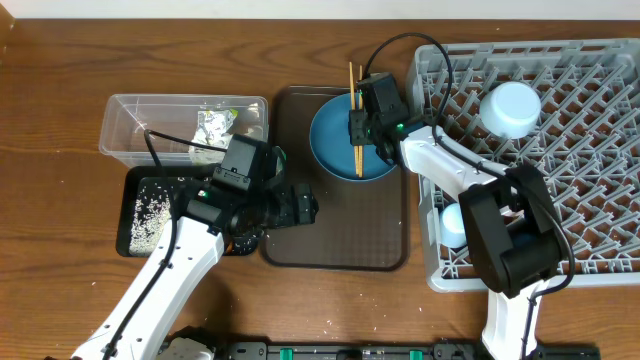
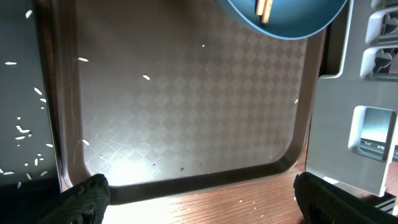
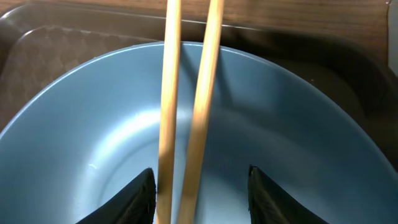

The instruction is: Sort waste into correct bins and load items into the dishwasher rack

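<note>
A brown wooden desk (image 1: 60,120) carries everything; a dark serving tray (image 1: 340,240) lies in its middle, the grey rack (image 1: 590,200) stands to the right, and the clear tub (image 1: 125,135) and black tray (image 1: 135,195) sit to the left. The blue plate (image 1: 330,150) rests at the serving tray's far right corner; the two chopsticks (image 1: 354,110) lie side by side across it. The right tool (image 3: 200,198) stands astride both sticks, about half open; one finger (image 3: 140,199) looks just against a stick, the other shows a gap, so nothing seems gripped yet. The left tool (image 2: 202,202) hangs wide open and empty over the serving tray's left part. The step in hand looks like picking up the chopsticks; next, I judge, the fingers must pinch both sticks together, lift them clear of the plate, and carry them across to the rack.
</note>
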Motion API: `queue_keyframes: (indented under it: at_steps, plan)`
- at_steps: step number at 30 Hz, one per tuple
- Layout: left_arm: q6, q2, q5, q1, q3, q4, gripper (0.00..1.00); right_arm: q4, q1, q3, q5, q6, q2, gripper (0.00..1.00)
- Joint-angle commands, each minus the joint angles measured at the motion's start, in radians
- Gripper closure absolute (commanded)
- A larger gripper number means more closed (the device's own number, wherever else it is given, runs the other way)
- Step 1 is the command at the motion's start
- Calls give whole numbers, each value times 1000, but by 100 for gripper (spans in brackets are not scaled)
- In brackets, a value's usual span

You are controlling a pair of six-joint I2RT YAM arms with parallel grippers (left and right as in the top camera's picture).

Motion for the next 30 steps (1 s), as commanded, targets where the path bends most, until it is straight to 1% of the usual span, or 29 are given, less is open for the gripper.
queue_keyframes:
  at_steps: [1, 9, 13, 18, 23, 26, 30]
  plan:
    - [6, 2, -9, 4, 21, -2, 3, 12, 6, 4, 24, 11, -2, 54]
    - [6, 2, -9, 4, 21, -2, 3, 40, 5, 7, 24, 11, -56, 59]
    - [6, 2, -9, 4, 21, -2, 3, 35, 5, 7, 24, 11, -87, 67]
    - [6, 2, -9, 4, 21, -2, 3, 6, 5, 5, 46, 13, -85, 73]
    - [6, 2, -9, 4, 21, -2, 3, -11, 6, 3, 69, 24, -76, 75]
    - [6, 2, -9, 4, 21, -2, 3, -10, 8, 3, 68, 60, -56, 75]
    - [6, 2, -9, 4, 21, -2, 3, -4, 12, 3, 39, 80, -39, 74]
